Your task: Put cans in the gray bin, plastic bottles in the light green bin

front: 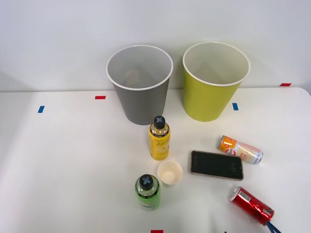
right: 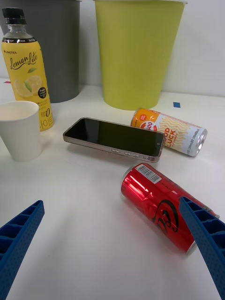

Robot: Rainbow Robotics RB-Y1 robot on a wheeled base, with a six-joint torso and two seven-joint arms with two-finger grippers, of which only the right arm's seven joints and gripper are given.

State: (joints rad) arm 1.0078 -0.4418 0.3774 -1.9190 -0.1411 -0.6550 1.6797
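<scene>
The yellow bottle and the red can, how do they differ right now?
The yellow bottle stands upright; the red can lies on its side. The bottle has a black cap, the can a silver end. The bottle stands before the gray bin; the can lies by the open end effector. Both rest on the table.

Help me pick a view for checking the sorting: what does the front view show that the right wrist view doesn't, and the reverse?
Front view alone: the green bottle standing near the paper cup, both bins' open tops, and blue and red tape marks on the table.

Right wrist view alone: a clear view of both fingers of the open right gripper, plus label print.

Both: the gray bin, light green bin, yellow bottle, cup, phone, orange-and-white can and red can, both cans lying down.
</scene>
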